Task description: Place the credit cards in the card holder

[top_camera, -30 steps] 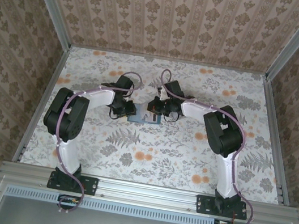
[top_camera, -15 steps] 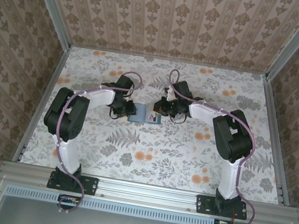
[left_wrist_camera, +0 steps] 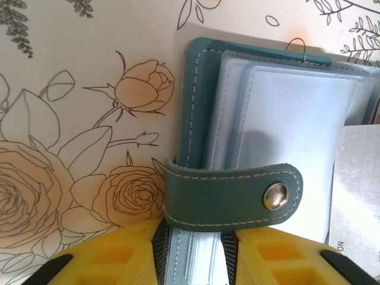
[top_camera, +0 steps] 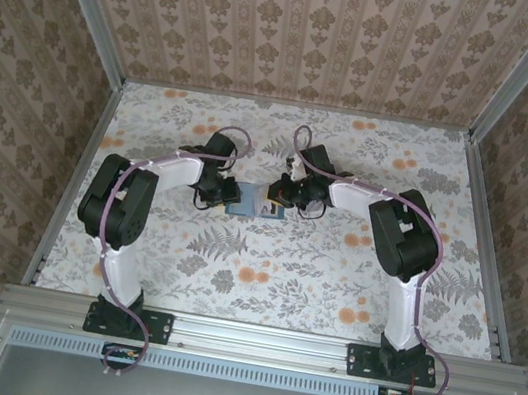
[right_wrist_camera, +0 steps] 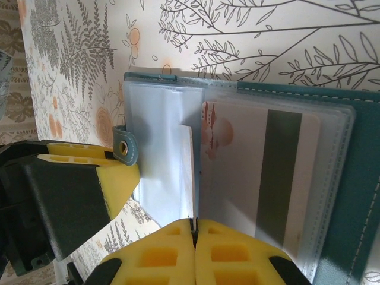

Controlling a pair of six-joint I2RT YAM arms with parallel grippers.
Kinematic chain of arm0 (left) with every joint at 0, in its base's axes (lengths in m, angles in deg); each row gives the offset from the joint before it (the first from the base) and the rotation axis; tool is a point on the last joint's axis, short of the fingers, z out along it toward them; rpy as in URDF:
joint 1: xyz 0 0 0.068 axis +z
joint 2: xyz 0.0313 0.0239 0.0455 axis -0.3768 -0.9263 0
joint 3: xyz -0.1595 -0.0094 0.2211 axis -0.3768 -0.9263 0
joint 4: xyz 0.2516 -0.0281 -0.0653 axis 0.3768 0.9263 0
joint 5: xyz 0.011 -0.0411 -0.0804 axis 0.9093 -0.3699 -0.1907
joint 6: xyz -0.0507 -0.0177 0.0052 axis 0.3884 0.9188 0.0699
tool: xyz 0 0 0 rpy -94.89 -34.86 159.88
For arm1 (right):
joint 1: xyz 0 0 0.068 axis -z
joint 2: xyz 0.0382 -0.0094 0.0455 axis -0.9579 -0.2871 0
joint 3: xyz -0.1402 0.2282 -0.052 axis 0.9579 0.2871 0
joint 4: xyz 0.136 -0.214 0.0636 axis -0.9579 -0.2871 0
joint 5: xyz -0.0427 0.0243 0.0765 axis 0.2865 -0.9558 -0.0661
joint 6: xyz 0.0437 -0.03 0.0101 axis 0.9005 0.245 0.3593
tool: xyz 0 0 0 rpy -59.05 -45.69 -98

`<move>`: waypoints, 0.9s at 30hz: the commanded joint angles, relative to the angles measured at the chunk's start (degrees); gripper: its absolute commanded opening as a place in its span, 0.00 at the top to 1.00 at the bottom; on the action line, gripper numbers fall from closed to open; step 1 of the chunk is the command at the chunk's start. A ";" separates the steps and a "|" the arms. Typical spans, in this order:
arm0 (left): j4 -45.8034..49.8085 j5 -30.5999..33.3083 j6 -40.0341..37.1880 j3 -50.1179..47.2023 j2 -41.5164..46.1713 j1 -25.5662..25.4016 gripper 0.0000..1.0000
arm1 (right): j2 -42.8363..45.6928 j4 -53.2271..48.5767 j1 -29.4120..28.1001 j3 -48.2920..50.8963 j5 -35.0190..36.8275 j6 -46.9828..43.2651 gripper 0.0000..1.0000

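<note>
Left gripper clamps the edge of the teal card holder; right gripper pinches a pale credit card, seen edge-on, face unreadable

Only two tiny sideways letters, seemingly "NO", are showing on the silvery credit card beside the card holder.
</note>
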 commanded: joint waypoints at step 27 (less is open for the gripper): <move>-0.86 -1.50 0.65 0.33 -2.22 -3.10 0.66 | -5.77 3.77 -1.83 -2.52 3.14 -1.14 0.94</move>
